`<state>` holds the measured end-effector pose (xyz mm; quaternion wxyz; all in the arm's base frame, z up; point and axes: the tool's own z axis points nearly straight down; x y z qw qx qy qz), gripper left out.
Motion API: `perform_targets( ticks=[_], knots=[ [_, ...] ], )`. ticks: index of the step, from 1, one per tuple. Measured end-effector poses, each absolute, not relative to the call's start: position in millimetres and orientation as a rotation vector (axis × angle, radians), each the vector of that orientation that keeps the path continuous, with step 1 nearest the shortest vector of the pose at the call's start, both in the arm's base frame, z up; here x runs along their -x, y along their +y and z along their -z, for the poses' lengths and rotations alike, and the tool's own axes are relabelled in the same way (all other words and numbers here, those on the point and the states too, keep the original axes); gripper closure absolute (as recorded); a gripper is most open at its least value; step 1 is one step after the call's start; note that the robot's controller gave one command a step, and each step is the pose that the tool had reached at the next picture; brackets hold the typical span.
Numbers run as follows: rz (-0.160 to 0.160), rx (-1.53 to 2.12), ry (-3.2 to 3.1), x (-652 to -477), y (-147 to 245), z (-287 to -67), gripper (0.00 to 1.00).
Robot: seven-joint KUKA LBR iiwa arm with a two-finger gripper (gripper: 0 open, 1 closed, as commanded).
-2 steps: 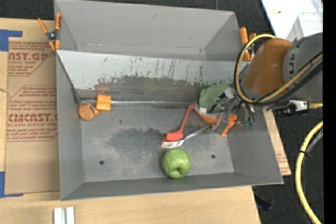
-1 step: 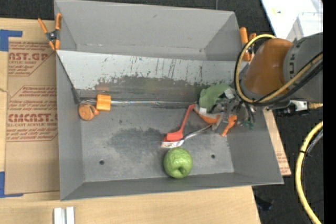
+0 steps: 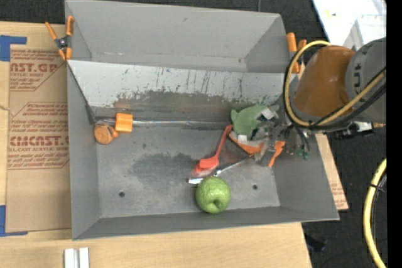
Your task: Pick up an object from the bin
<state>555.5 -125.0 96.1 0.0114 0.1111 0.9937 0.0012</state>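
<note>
my gripper was low at the right of the bin, just beside a green soft lump and an orange-handled tool. i couldn't tell whether it was spread or pinching. nothing looked lifted yet.

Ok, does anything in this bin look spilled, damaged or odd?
Nothing really stands out. The green apple, the red-orange tool and a small orange block lie loose inside the bin; only its back wall shows scratched wear.

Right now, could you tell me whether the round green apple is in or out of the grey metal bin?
In: the round green apple lies inside the grey metal bin, by its near wall.
</note>
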Motion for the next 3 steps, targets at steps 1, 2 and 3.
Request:
perform_targets(
  ticks=[1,2,3],
  knots=[
    [0.001,-0.417,3.08,-571.9,-147,-185,1.0],
    [-0.004,-0.375,3.101,-543.3,-146,-205,1.0],
    [-0.006,-0.374,3.109,-538.3,-138,-233,1.0]
  ],
)
